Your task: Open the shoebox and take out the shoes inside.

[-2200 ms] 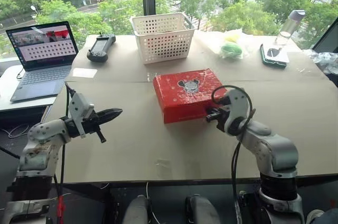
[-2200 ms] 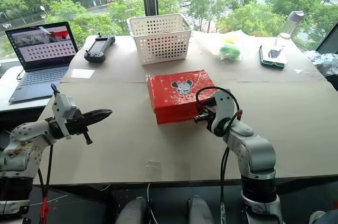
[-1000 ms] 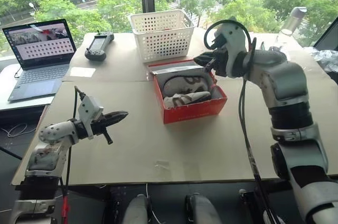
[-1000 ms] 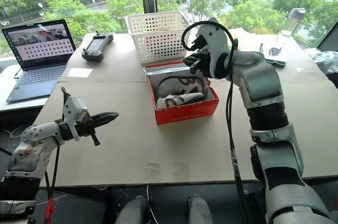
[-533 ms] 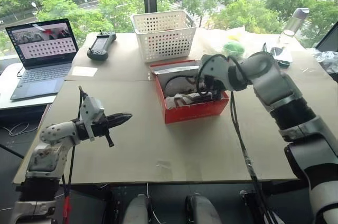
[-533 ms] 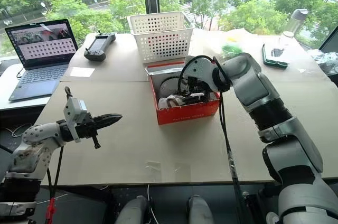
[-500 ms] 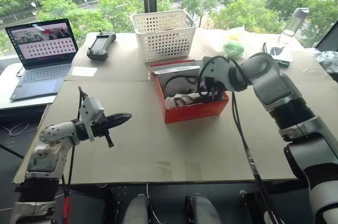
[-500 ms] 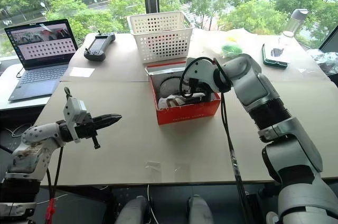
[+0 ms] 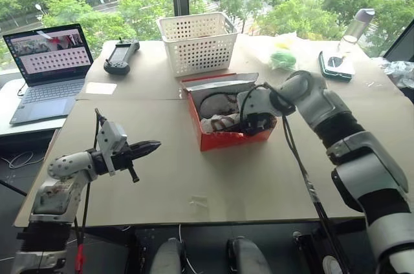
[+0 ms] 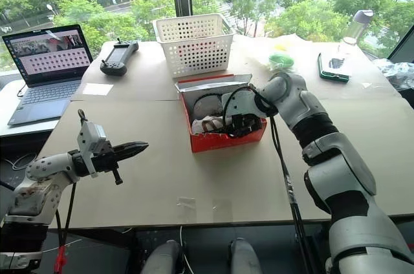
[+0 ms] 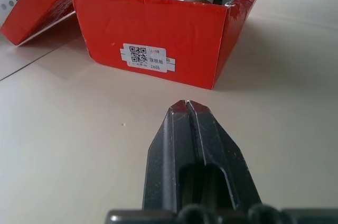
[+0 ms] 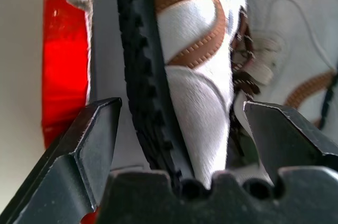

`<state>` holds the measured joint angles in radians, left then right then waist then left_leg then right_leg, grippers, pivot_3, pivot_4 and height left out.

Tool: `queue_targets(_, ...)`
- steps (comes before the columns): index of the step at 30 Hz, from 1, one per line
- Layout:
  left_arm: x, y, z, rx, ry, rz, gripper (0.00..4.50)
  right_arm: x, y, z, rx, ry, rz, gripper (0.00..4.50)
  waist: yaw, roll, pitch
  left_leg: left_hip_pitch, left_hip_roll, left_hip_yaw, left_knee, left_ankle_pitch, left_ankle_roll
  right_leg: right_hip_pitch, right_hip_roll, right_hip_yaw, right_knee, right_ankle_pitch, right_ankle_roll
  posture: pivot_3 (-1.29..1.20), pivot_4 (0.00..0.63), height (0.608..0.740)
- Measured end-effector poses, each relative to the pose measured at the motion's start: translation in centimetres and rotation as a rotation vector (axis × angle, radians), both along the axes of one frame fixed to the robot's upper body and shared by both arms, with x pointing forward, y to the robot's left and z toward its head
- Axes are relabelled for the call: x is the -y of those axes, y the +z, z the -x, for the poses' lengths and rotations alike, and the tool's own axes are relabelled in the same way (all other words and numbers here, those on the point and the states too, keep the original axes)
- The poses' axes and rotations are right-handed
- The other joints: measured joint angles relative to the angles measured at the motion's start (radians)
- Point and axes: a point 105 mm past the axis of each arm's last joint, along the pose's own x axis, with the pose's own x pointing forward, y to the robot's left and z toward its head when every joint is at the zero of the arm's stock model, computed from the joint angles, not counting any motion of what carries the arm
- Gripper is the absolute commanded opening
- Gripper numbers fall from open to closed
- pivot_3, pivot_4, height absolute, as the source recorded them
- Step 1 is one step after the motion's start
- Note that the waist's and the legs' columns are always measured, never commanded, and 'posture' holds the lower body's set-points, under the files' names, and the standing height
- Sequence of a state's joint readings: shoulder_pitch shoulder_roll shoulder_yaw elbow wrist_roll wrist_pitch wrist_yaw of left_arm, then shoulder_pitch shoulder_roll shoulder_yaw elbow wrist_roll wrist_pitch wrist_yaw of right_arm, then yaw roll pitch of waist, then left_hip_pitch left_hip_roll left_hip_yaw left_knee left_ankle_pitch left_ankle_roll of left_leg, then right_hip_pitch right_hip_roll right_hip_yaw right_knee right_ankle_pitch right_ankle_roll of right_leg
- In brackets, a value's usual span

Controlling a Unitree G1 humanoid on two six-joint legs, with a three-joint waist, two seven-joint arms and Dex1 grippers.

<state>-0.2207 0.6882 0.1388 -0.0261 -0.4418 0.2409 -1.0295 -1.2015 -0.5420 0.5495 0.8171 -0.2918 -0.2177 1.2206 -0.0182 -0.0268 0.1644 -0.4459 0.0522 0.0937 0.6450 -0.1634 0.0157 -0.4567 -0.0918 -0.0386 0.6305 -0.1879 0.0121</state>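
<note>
Red cardboard is basically the centre of everything here: the shoebox (image 9: 229, 115) sits mid-table on the tan tabletop (image 9: 194, 170) with its lid (image 9: 217, 83) flipped back toward the white basket (image 9: 199, 42), so the opening part looks done and the shoes (image 10: 217, 115) are both lying inside, not out yet. The right gripper (image 12: 182, 129) is reaching down into the box from the right side, jaws spread wide, and the wrist view shows the nearer shoe (image 12: 185, 76) standing on its edge right in the gap, dark sole facing one finger and the white upper with tan stripes facing the other. So the shoe's long axis runs pretty much straight away from the pincer, along the fingers, which means they'd be squeezing across its narrow width. That looks like a decent setup for a pinch, though I can't tell if either finger is actually touching it. The second shoe (image 12: 296, 34) lies just beside it, further toward the lid. The left gripper (image 9: 143, 149) hangs over bare table well apart from the box, fingers pressed together and holding nothing, pointing roughly at the box's short end with the label (image 11: 148, 57). The right arm is clearly the nearer one for the job.
</note>
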Motion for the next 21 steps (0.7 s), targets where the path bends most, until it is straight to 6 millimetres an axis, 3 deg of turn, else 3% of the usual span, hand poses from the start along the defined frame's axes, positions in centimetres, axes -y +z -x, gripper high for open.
queue_targets(4,-0.1,-0.1,-0.1,0.0,0.012,-0.008,0.0,-0.5,-1.4,-0.5,-0.014,-0.024,-0.005,4.48,0.0,0.0,0.0,0.0,0.0,0.0,0.0,0.0,0.0,0.0,0.0,0.0,0.0,0.0,0.0,0.0,0.15,0.733)
queue_targets(7,-0.2,-0.1,-0.1,-0.001,0.015,-0.009,0.0,-0.2,-1.3,-0.9,-0.007,-0.046,-0.013,3.85,0.002,0.0,0.0,0.0,0.0,0.0,0.0,0.0,0.0,0.0,0.0,0.0,0.0,0.0,0.0,0.0,0.15,0.733)
queue_targets(15,-0.3,-0.1,-0.1,0.001,0.019,-0.013,0.0,0.1,-1.2,-1.1,-0.002,-0.051,-0.001,1.24,0.0,0.0,0.0,0.0,0.0,0.0,0.0,0.0,-0.001,0.0,0.0,0.0,0.001,0.0,0.0,0.0,0.15,0.733)
queue_targets(21,-0.3,0.0,-0.1,0.003,0.02,-0.013,0.0,0.2,-1.1,-1.2,0.005,-0.055,-0.006,1.24,0.0,0.0,0.0,0.0,0.0,0.0,0.0,0.001,-0.001,0.0,0.0,0.0,0.001,0.0,0.0,0.0,0.15,0.733)
